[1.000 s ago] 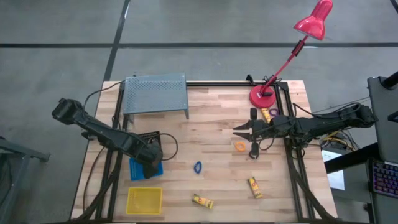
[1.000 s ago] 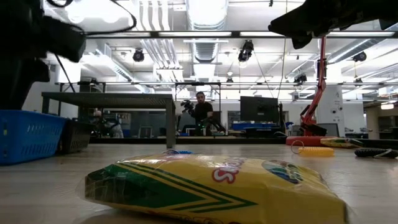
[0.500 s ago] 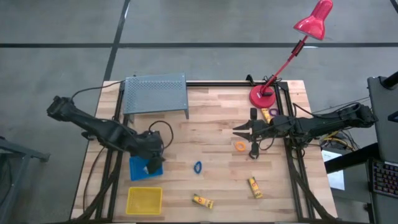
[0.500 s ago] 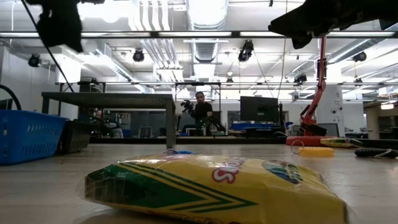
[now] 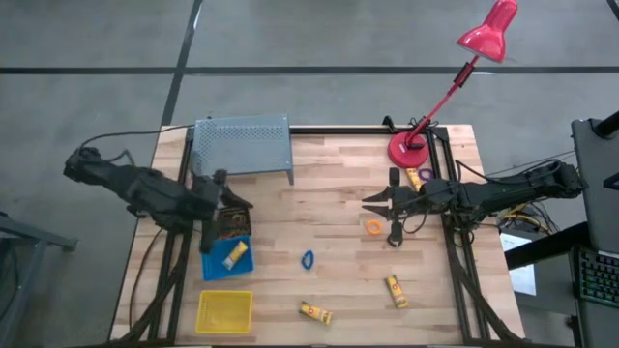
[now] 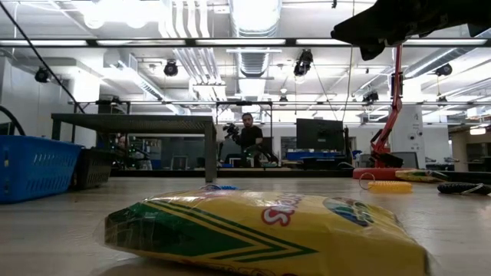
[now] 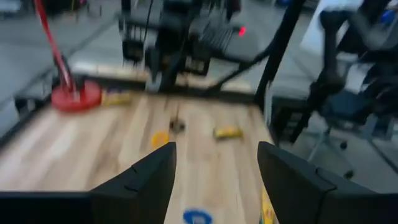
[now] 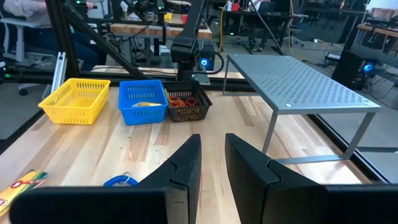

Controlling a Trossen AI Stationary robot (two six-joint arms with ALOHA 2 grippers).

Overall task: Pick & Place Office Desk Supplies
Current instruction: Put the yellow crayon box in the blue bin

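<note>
A yellow crayon pack is seen nearest on the worktop, another now lies dropped in the blue bin, the left gripper has been withdrawn with fingers apart, and the right gripper waits, fingers narrowly parted and empty.

Grey concrete floor, ceiling strip lights, desks behind.

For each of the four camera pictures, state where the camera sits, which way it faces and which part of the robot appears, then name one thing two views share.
High view: overhead, looking straight down; both arms, left gripper above the black bin.
Low view: table height, level across; yellow crayon pack up close.
Left wrist view: faces the pink lamp; open fingers.
Right wrist view: faces the bins; own fingers.
Shared: blue bin, high and right wrist.
</note>
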